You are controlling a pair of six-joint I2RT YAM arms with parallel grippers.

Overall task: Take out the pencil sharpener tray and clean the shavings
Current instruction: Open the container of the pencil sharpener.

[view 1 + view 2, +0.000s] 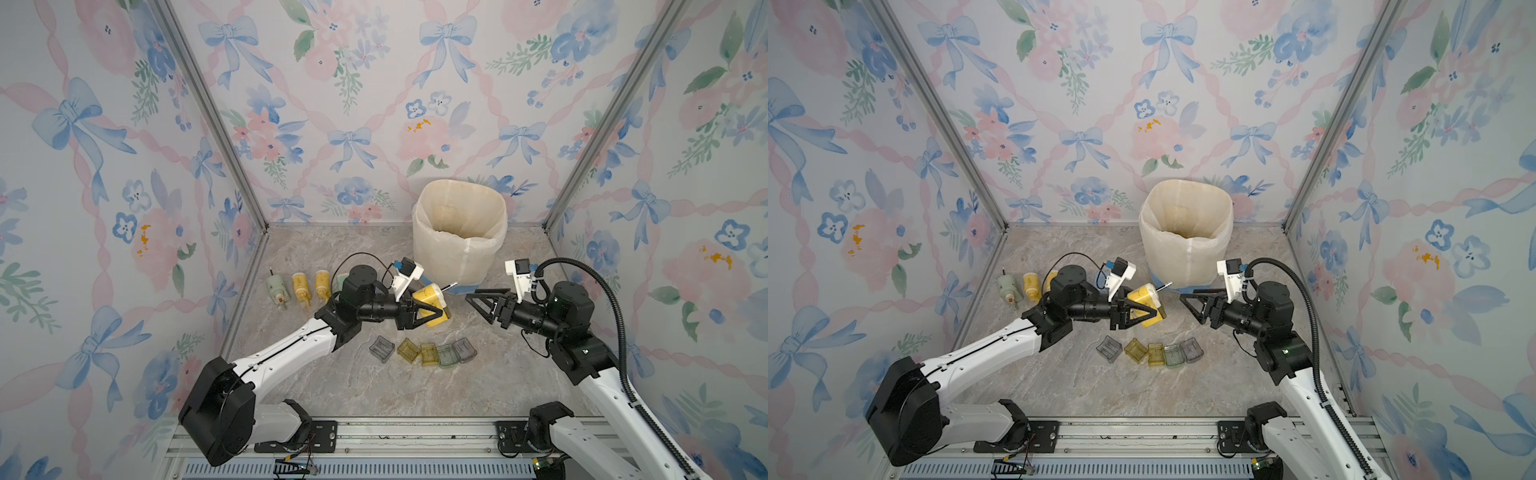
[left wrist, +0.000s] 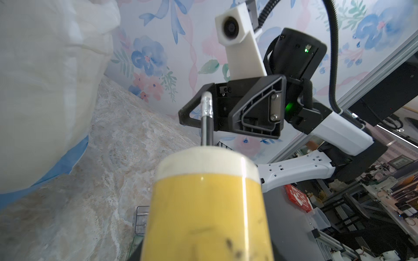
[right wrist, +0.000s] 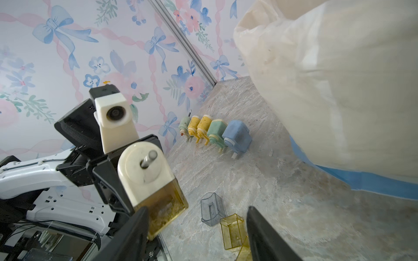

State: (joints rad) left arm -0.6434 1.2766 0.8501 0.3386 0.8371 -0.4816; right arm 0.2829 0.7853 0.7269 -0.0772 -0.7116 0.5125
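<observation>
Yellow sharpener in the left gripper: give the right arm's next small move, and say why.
Probably ease the right gripper forward onto the tray end and close. The left gripper holds the yellow sharpener off the table, the tray sits inside it with shavings, and the right jaws stand open, empty, just short of it.

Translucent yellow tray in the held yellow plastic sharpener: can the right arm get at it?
Probably yes: the left gripper holds the yellow sharpener with its translucent yellow tray facing the right gripper, jaws apart, nothing between them.
</observation>
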